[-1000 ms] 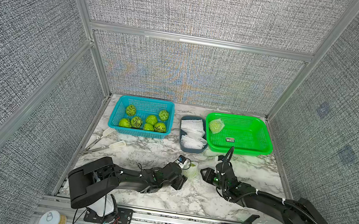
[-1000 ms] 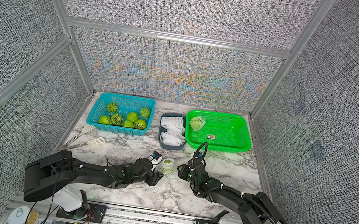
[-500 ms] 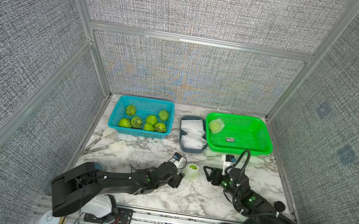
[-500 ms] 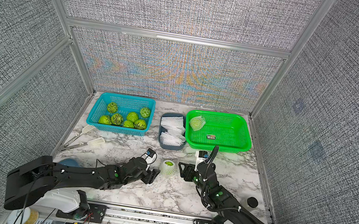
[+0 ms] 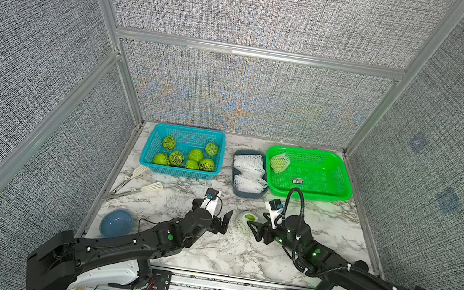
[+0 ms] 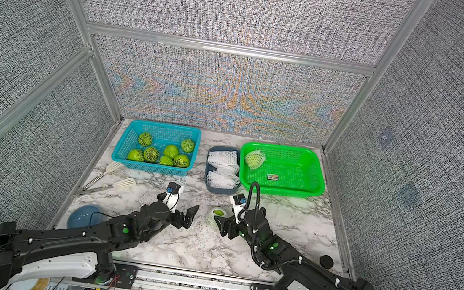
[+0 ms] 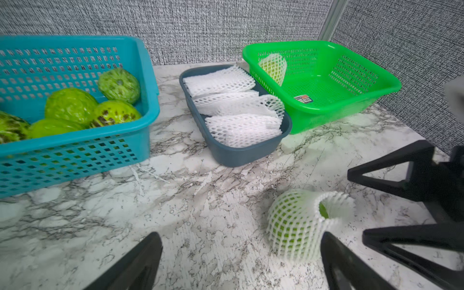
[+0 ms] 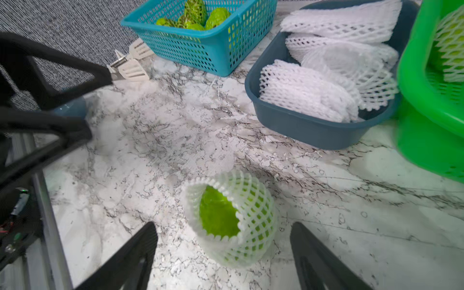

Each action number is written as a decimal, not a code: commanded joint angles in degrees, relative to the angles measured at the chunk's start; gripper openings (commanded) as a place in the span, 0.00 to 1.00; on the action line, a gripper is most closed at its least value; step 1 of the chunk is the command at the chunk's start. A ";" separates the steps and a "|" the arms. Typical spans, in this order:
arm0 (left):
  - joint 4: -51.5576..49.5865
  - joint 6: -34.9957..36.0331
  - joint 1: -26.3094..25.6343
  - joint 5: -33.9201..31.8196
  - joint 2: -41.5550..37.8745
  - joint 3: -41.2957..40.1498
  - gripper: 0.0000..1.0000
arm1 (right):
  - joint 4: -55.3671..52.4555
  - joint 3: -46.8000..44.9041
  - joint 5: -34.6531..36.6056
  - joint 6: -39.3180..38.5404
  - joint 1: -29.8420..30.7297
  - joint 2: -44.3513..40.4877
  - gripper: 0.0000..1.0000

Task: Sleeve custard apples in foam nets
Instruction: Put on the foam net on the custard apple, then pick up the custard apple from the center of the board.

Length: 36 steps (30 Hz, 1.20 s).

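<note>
A custard apple in a white foam net [image 5: 245, 222] [image 6: 216, 216] rests on the marble table, the net's mouth open with green fruit showing. My left gripper [image 5: 211, 213] [image 7: 241, 237] is open to its left, with the netted fruit [image 7: 301, 226] just off one finger. My right gripper [image 5: 257, 219] [image 8: 223, 226] is open, its fingers on either side of the netted fruit [image 8: 233, 218] without touching. Several bare custard apples [image 5: 183, 157] lie in the blue basket [image 5: 186, 129]. Flat foam nets [image 5: 248, 170] fill the dark tray. Another netted fruit [image 5: 279, 162] sits in the green basket [image 5: 317, 152].
White slotted tongs [image 5: 137, 183] lie at the left, in front of the blue basket. A blue bowl [image 5: 116, 222] sits near the front left edge. A small black cap [image 6: 326, 261] lies at the front right. Aluminium frame and fabric walls close in the table.
Both grippers have opened and let go of the foam net. They have drawn slightly apart, leaving the netted fruit on the table between them.
</note>
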 commanded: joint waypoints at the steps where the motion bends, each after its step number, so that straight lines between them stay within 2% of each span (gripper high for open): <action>1: 2.39 2.37 0.15 -3.06 -2.30 -0.65 0.99 | 4.88 1.21 0.24 -1.99 0.32 3.24 0.85; 10: 2.82 2.18 1.50 -1.65 -5.27 -2.00 0.99 | 7.63 5.43 -2.34 -2.07 1.38 12.96 0.85; 18: 3.24 1.54 3.17 0.23 -6.24 -3.20 0.99 | 7.69 7.83 -0.29 -1.99 2.32 19.53 0.85; 22: 3.24 1.51 3.80 0.58 -6.44 -3.41 0.99 | 7.31 8.43 1.66 -1.74 2.34 21.15 0.82; 28: 3.47 1.46 4.51 1.11 -6.25 -3.42 0.99 | 6.88 8.40 2.61 -1.70 2.33 22.57 0.73; 36: 4.27 1.63 5.14 2.02 -5.28 -3.16 0.99 | 5.74 8.49 3.30 -1.96 2.38 23.80 0.74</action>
